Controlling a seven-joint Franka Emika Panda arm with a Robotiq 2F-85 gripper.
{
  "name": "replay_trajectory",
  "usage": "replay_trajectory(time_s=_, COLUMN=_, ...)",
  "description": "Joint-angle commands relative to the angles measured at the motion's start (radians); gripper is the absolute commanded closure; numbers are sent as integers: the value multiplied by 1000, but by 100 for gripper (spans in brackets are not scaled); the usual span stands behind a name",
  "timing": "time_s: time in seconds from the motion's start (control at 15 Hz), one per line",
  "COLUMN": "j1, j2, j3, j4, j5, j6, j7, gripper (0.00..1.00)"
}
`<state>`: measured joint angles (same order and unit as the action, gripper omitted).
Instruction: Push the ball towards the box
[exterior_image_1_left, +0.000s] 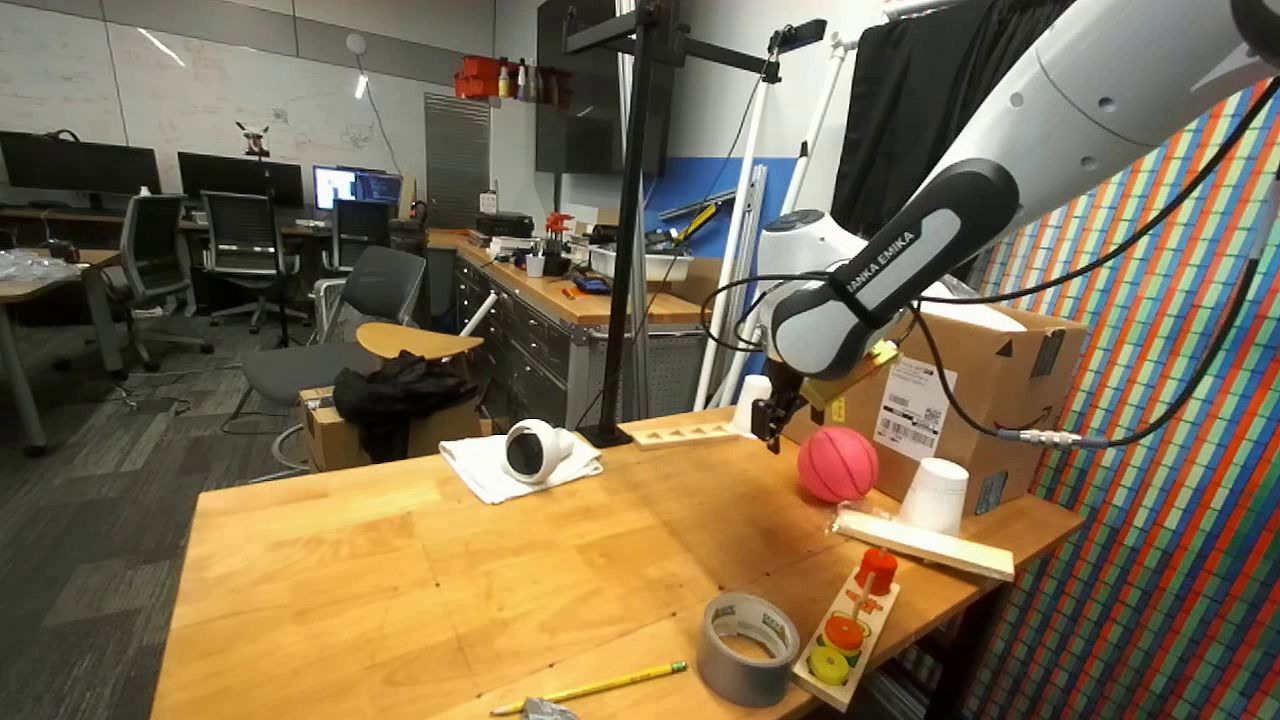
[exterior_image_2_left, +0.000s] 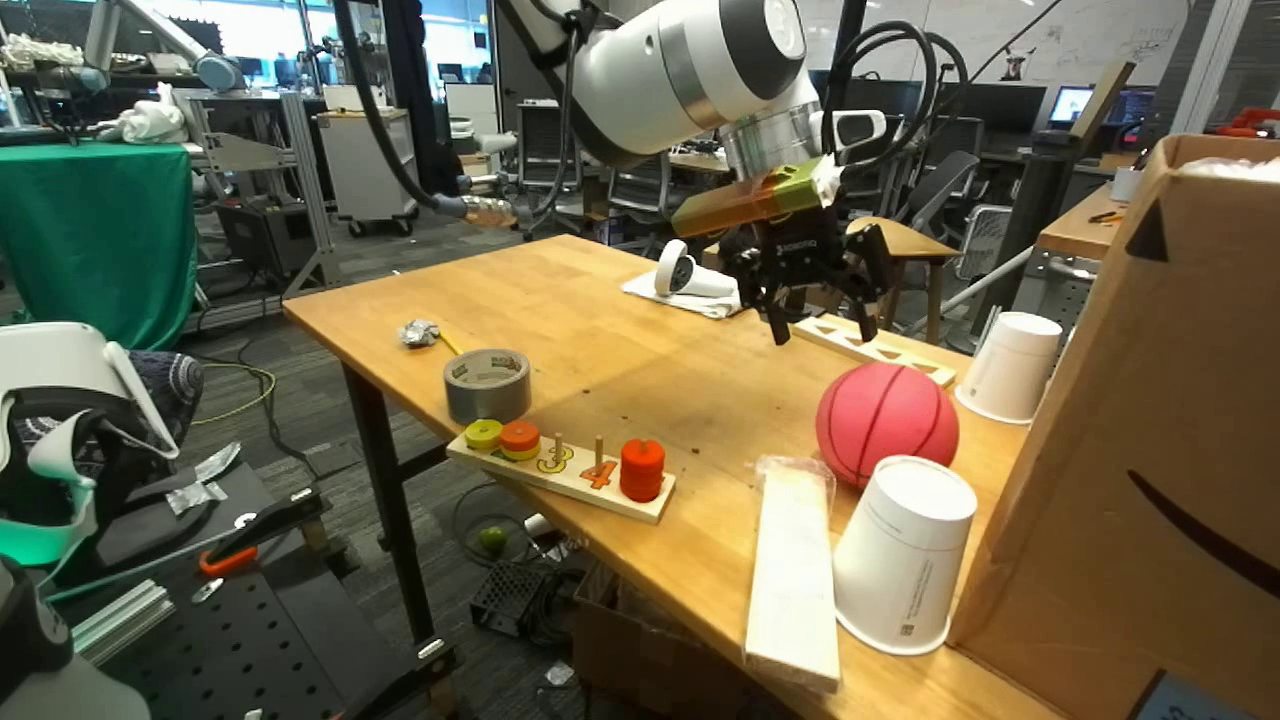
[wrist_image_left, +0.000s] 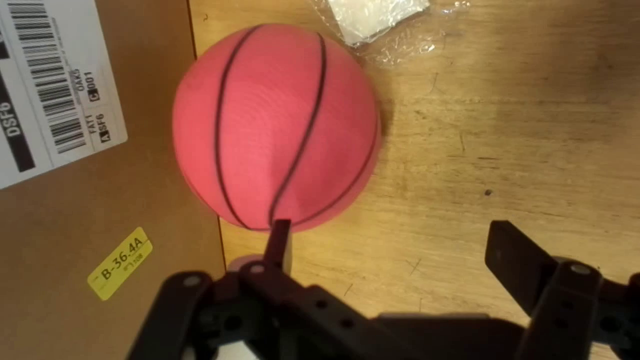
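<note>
"Colour of the Franka Panda arm (exterior_image_1_left: 1080, 110)?"
"White, with a black-edged grey strip (exterior_image_1_left: 900, 258) reading 'EMIKA'."
"The Robotiq gripper (exterior_image_2_left: 824, 337)?"
"Black, with pale screw heads (wrist_image_left: 580, 269). Above it: a yellow-and-orange casing (exterior_image_2_left: 750, 200), looping black cables (exterior_image_2_left: 933, 80)."

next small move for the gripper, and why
Probably shift the open gripper to the side of the ball away from the box: one finger overlaps the ball's lower edge in the wrist view, so pushing now might slip past.

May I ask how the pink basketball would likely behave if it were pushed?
The pink basketball would probably roll readily, being round on a flat wooden table. Its matte surface suggests it isn't very slippery. Pushed toward the cardboard box close beside it, it would likely be stopped soon.
</note>
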<state>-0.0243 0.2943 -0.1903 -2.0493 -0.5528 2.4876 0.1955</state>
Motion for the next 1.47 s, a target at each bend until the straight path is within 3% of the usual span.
replay_trajectory(time_s=0.0, j1=7, j2=-69, j3=-12, j4=-81, j5=-26, j6=81, j7=56, gripper=0)
replay_trajectory(time_s=0.6, j1=34, j2=-156, j3=34, j4=-178, j5=-83, j6=102, j7=41, gripper=0)
replay_trajectory(time_s=0.67, j1=23, j2=-111, j3=32, j4=-142, j5=-70, j6=90, j7=29, gripper=0)
replay_trajectory(time_s=1.4, j1=25, j2=-126, j3=43, j4=-158, j5=-69, j6=90, j7=29, gripper=0)
